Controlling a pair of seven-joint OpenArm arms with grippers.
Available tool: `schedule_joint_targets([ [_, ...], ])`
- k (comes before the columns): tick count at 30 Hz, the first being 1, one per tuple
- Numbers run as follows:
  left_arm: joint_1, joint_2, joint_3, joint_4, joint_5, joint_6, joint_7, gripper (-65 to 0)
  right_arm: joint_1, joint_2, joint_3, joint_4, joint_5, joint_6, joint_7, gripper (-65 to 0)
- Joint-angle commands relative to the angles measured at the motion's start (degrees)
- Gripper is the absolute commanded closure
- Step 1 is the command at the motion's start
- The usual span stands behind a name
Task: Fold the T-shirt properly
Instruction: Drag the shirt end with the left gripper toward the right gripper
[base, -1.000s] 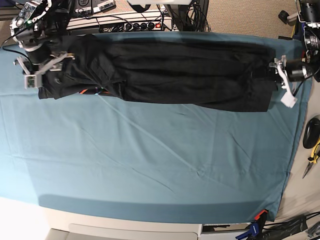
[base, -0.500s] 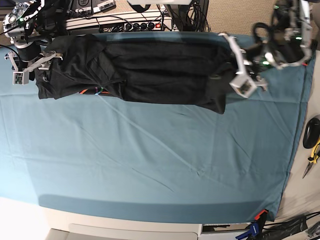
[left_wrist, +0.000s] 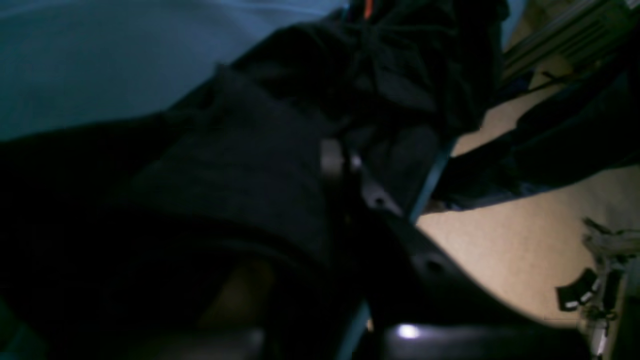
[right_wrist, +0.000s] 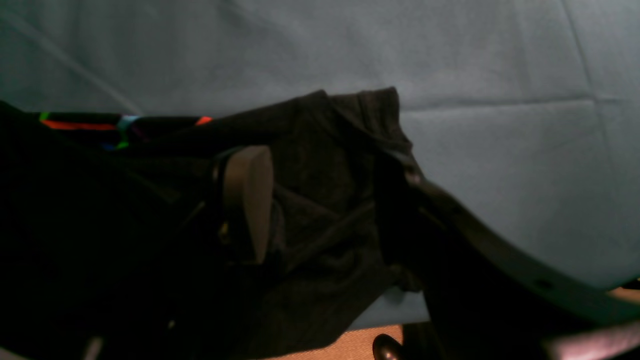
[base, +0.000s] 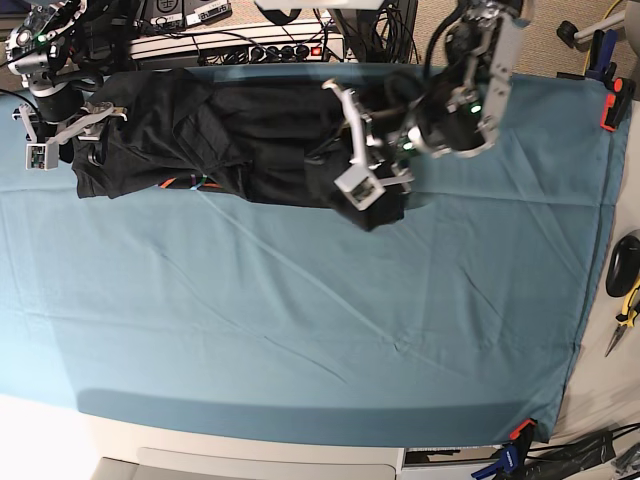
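Observation:
The black T-shirt (base: 260, 140) lies along the table's far edge, its right end lifted and doubled back toward the middle. My left gripper (base: 372, 170) hangs over the shirt's middle, shut on the bunched hem (left_wrist: 250, 165); its jaws (left_wrist: 345, 165) are buried in dark cloth in the left wrist view. My right gripper (base: 60, 125) stands open at the far left, over the sleeve. One pad (right_wrist: 247, 200) rests above the fabric (right_wrist: 325, 165). Rainbow neck trim (right_wrist: 80, 124) shows at the shirt's near edge (base: 185, 183).
The teal cloth (base: 300, 320) covers the table. A power strip (base: 240, 45) and cables sit behind the far edge. Hand tools (base: 625, 300) and a black object (base: 622, 262) lie off the right side. Orange clamps (base: 610, 100) (base: 518, 432) hold the cloth.
My left gripper has swept from the table's right end to the middle, carrying the hem and doubling the shirt over itself. My right gripper shifted slightly up and left, staying open.

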Motion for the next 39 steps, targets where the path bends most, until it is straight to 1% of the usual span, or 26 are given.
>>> schedule_joint_targets([
  [1,-1.2,0.79,0.5,-0.33,-1.01,-0.22,-1.46,0.0,0.0,0.79,0.26,0.94,0.52,-0.07,1.25,-32.4],
  [6,-4.11,3.52,2.47,-6.21,-1.03,-0.22,-1.44,0.0,0.02,0.79,0.26,0.94,0.52,-0.04,1.27,-32.4],
  [10,-4.96,4.7,4.46,-9.57,-1.49,-0.2,-1.27,0.0,0.0,0.76,0.24,0.94,0.55,-0.07,1.29,-32.4],
  [13,-4.96,4.7,7.37,-10.27,-3.32,-0.26,0.2,0.0,0.02,0.76,0.13,0.94,0.52,-0.07,1.31,-32.4],
  [15,-5.01,4.83,9.35,-10.27,-3.45,-1.31,0.26,0.0,0.02,0.79,0.09,0.94,0.55,-0.07,1.31,-32.4],
  [16,-5.01,5.07,10.08,-10.27,-3.43,-1.99,0.26,0.0,0.02,0.79,0.09,0.94,0.55,-0.07,1.31,-32.4],
  [20,-5.01,6.82,12.0,-10.27,-3.34,-1.97,0.22,0.0,0.0,0.76,0.09,0.94,0.55,-0.07,1.31,-32.4],
  [23,-5.35,8.39,12.13,-10.36,-0.76,-1.95,-0.96,0.0,0.0,0.76,0.09,0.94,0.55,-0.07,1.29,-32.4],
  [27,-6.75,9.03,12.13,-10.4,1.99,-1.46,-2.14,0.0,0.0,0.76,0.09,0.92,0.55,-0.09,1.29,-32.4],
  [30,-7.34,9.03,12.09,-10.69,2.86,-1.25,-2.82,0.0,0.0,0.76,0.09,0.92,0.57,-0.09,1.31,-32.4],
  [37,-7.32,9.16,12.13,-11.65,2.82,-1.16,-2.75,0.0,0.02,0.76,0.09,0.9,0.57,-0.09,1.44,-32.4],
  [38,-7.34,9.16,12.13,-11.65,2.82,-1.95,-2.78,-3.6,0.02,0.76,0.09,0.92,0.59,-0.09,1.44,-32.4],
  [39,-7.34,9.18,12.13,-11.65,2.82,-2.73,-2.86,-10.2,0.02,0.76,0.09,0.92,0.57,-0.09,1.44,-32.4],
])
